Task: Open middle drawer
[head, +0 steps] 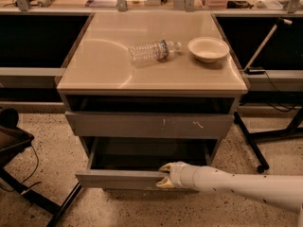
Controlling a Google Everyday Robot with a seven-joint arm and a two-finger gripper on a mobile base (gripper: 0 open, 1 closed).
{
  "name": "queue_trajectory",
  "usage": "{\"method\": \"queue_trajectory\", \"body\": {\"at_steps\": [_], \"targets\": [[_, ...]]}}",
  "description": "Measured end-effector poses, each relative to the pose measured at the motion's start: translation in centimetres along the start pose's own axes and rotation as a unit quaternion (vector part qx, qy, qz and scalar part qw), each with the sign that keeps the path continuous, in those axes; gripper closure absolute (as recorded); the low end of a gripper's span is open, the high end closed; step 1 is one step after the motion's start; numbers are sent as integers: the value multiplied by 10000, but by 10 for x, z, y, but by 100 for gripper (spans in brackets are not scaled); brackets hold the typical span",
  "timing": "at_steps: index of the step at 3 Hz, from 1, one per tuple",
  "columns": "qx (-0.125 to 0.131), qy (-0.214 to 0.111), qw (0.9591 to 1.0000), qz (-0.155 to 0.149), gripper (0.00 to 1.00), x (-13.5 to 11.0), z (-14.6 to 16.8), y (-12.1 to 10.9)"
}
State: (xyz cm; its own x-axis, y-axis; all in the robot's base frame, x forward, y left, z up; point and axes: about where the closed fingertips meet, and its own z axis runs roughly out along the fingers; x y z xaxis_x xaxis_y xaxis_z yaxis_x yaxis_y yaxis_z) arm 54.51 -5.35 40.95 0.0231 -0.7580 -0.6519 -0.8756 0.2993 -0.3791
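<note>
The middle drawer [120, 178] is the grey, handleless front low on the cabinet. It is pulled partway out, and its dark grey inside [147, 155] shows behind it. My gripper [163, 175] comes in from the lower right on a white arm. Its pale fingertips [165, 166] sit over and under the top edge of the drawer front, at its right half, closed on it. Above it is the wider grey front with white scratch marks [149, 125], which is pulled partway out.
On the beige cabinet top [94, 65] lie a clear plastic bottle [152, 50] on its side and a white bowl [208, 48]. A black stand [253, 150] stands on the floor at the right. A dark chair base [14, 145] is at the left. The floor is speckled.
</note>
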Motion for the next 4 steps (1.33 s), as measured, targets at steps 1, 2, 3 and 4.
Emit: {"method": "queue_trajectory", "body": {"at_steps": [1, 2, 3, 4], "targets": [[140, 13, 9999, 13, 100, 2, -6, 18], [144, 14, 9999, 13, 100, -1, -10, 17], [266, 34, 9996, 63, 100, 3, -17, 38], [279, 36, 9996, 68, 100, -1, -22, 37]]}}
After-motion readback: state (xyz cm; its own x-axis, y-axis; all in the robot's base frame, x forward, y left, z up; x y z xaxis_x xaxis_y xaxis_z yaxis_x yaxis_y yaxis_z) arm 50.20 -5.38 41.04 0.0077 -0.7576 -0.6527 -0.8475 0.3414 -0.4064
